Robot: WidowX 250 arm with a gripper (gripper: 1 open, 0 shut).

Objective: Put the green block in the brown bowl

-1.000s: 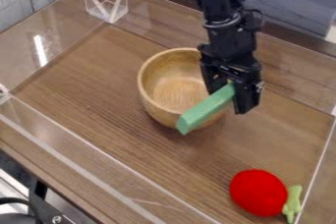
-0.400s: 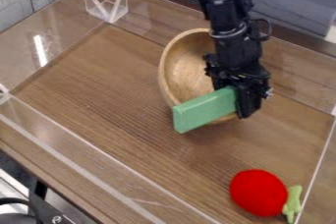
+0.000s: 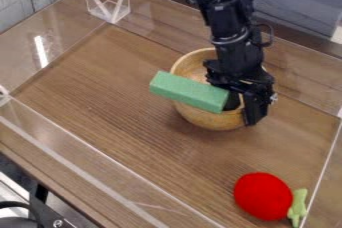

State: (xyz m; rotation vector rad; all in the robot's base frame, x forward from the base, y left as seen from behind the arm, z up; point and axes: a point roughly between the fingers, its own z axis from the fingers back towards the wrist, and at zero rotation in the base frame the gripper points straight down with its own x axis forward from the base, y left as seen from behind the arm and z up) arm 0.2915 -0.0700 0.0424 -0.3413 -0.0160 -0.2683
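Observation:
The green block [image 3: 187, 90] lies slanted across the upper left side of the brown bowl [image 3: 214, 115], its left end sticking out over the table. The bowl stands upright, with its opening facing up and part of its inside showing. My gripper [image 3: 250, 112] points steeply down at the bowl's right side, and its black fingers [image 3: 242, 100] meet the block's right end. Whether they clamp the block, the bowl wall or neither is hidden from this angle.
A red round object [image 3: 263, 194] with a green tip lies near the front right corner. Clear plastic walls [image 3: 54, 147] fence the wooden tabletop on all sides. A small clear stand [image 3: 107, 7] sits at the back left.
The bowl has shifted right. The block went from leaning on the bowl's near wall to lying higher and further left on it.

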